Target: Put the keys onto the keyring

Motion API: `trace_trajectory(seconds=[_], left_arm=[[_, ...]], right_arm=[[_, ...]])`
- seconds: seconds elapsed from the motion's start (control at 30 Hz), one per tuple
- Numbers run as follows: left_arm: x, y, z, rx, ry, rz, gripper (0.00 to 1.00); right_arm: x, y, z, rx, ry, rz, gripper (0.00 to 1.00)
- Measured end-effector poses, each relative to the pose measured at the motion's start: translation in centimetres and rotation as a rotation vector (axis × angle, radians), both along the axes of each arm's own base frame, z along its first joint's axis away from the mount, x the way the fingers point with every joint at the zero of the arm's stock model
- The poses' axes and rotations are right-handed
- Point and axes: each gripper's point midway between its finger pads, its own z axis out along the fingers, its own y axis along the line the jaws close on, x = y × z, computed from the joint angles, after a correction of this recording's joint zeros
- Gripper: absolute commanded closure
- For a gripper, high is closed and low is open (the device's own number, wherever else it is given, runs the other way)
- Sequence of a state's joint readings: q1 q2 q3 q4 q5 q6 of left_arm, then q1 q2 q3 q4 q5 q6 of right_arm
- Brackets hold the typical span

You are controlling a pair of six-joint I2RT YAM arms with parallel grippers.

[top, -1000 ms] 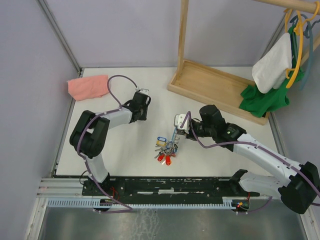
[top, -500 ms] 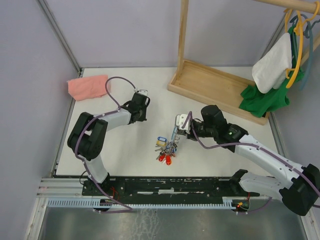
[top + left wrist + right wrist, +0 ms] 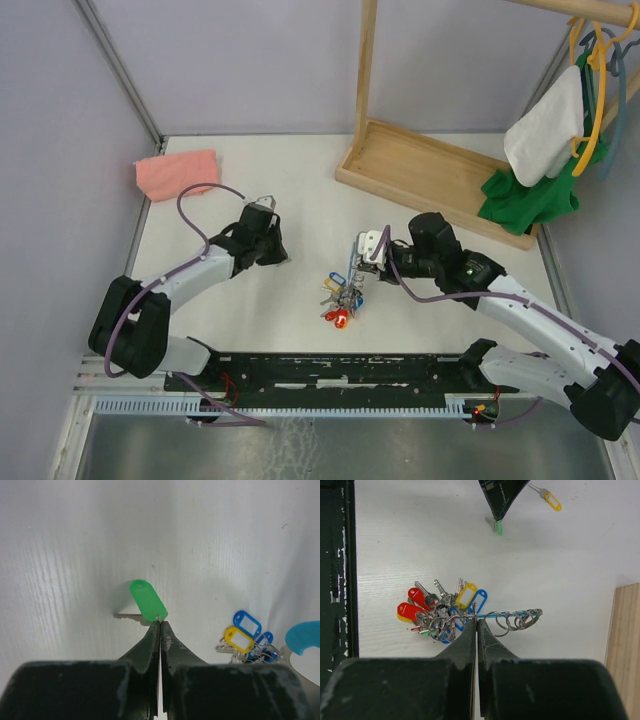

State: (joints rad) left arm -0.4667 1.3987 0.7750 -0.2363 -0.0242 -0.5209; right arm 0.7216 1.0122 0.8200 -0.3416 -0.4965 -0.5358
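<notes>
The green-headed key (image 3: pixel 148 600) hangs above the white table with its silver blade (image 3: pixel 126 615) pointing left. My left gripper (image 3: pixel 160 623) is shut on the small ring at the green head's end; it also shows in the top view (image 3: pixel 270 248). The yellow-headed key (image 3: pixel 550 499) lies loose just beyond the left fingers (image 3: pixel 501 497). My right gripper (image 3: pixel 476 619) is shut on the thin wire of the keyring (image 3: pixel 516 618), with its bunch of coloured keys (image 3: pixel 434 614) hanging above the table. In the top view the bunch (image 3: pixel 342 303) hangs below the right gripper (image 3: pixel 358 275).
A pink cloth (image 3: pixel 177 172) lies at the back left. A wooden rack base (image 3: pixel 430 175) stands at the back right with green and white clothes (image 3: pixel 530 190) on hangers. The black rail (image 3: pixel 330 370) runs along the near edge.
My left arm has swung out and its gripper has moved toward the near left. The right gripper and the bunch have shifted slightly to the right.
</notes>
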Motion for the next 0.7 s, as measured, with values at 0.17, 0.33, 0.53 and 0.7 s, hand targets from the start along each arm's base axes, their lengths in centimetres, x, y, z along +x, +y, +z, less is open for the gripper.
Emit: trace_trajectory(seconds=[0.17, 0.33, 0.53, 0.7], left_arm=[[-2.2, -1.0, -1.1, -0.086, 0.094, 0.016, 0.89], [-4.4, -1.8, -2.5, -0.126, 0.172, 0.032, 0.77], [-4.1, -3.4, -2.6, -0.198, 0.189, 0.044, 0.55], [-3.5, -3.5, -2.1, -0.19, 0.184, 0.05, 0.48]], right_arm=[[-0.5, -0.3, -0.3, -0.013, 0.015, 0.004, 0.99], [-0.9, -0.4, -0.3, -0.018, 0.02, 0.011, 0.99], [-1.3, -0.2, -0.2, -0.017, 0.016, 0.023, 0.99], [-1.6, -0.3, -0.2, -0.022, 0.015, 0.032, 0.99]])
